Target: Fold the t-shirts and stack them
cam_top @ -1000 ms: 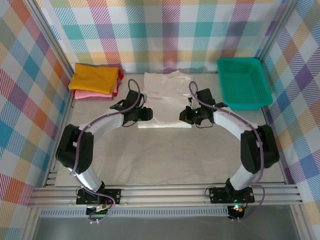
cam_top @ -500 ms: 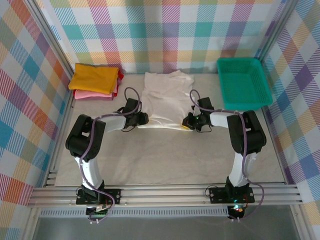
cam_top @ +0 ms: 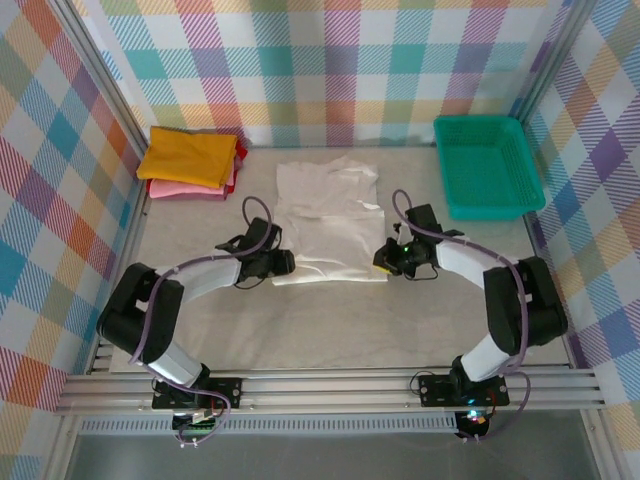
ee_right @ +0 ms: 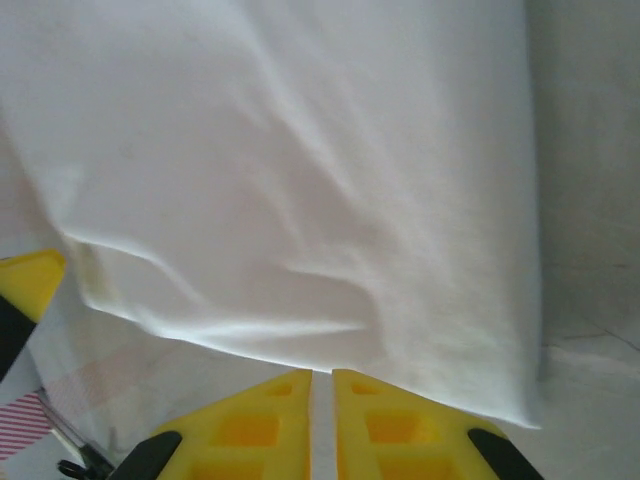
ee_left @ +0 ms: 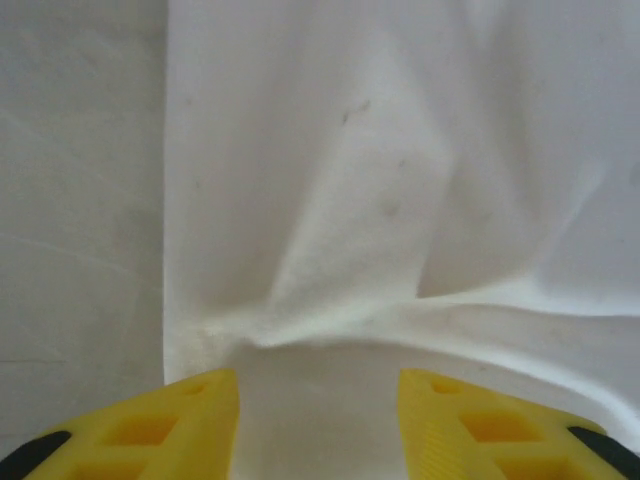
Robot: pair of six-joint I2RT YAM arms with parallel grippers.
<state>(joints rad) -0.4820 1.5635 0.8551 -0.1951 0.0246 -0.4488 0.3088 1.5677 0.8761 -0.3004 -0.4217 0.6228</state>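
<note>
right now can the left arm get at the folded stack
Probably yes: the left gripper sits open at the edge of the white t-shirt, with only bare table between it and the folded stack.

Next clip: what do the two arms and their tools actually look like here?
The left arm and right arm match: chunky black joints and links, with a white lower link rising from each base. A purplish-grey cable runs along each arm and loops near the wrist. The left tool and right tool have bright yellow moulded fingers with recessed pockets and black outer patches.
</note>
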